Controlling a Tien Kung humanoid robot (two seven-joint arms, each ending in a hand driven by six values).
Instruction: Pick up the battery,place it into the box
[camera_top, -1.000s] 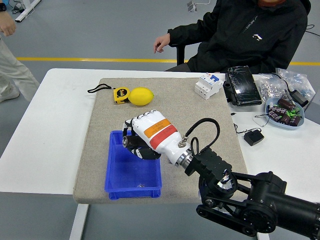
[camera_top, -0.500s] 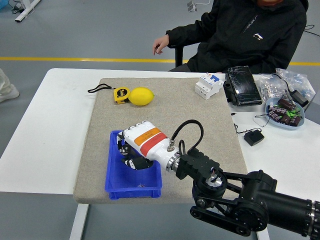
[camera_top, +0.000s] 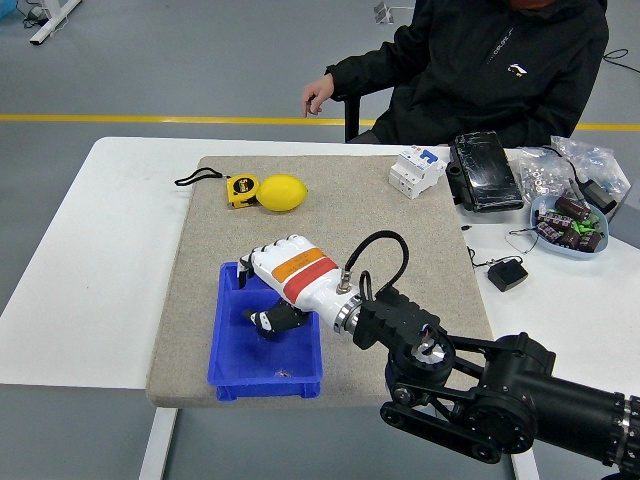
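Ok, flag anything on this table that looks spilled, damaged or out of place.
Nothing stands out. The right hand is over the blue box; the lemon and tape measure sit tidily on the mat.

One blue box (camera_top: 232, 362), one lemon (camera_top: 283, 192), one tape measure (camera_top: 241, 189), one circuit breaker (camera_top: 417, 169), perhaps a battery (camera_top: 567, 224).

Light: bright, even, coming from overhead
Shadows: soft ones lying under the counter (camera_top: 110, 260)
Glare: mild sheen showing on the hand (camera_top: 290, 275)
Focus: sharp throughout
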